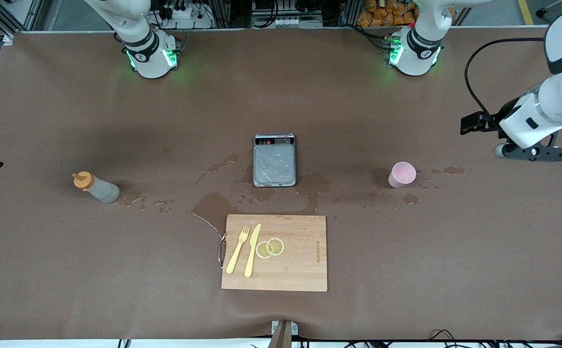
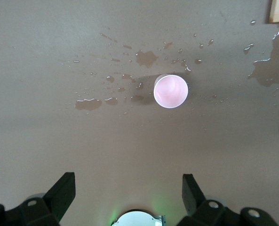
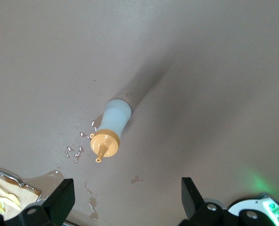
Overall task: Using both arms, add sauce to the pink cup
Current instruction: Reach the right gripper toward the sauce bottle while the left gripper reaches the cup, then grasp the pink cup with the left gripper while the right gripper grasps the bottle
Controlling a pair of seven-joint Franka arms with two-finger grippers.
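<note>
Cutting board (image 1: 300,270) nearest, pink cup (image 2: 171,91) under spread left gripper (image 2: 128,197)

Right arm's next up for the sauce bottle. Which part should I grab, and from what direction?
Grip the sauce bottle around its plain greyish body, below the orange cap. It looks to be standing upright on the table, so probably come in level from the side. The right gripper is open above it.

Steel scale (image 1: 274,160) at table centre, plate wet. At its 6 o'clock – wooden cutting board (image 1: 274,253) carrying yellow fork (image 1: 238,250), yellow knife (image 1: 252,250), two lemon slices (image 1: 270,247). Liquid splashes (image 1: 218,205) on brown table cover (image 1: 68,270).
</note>
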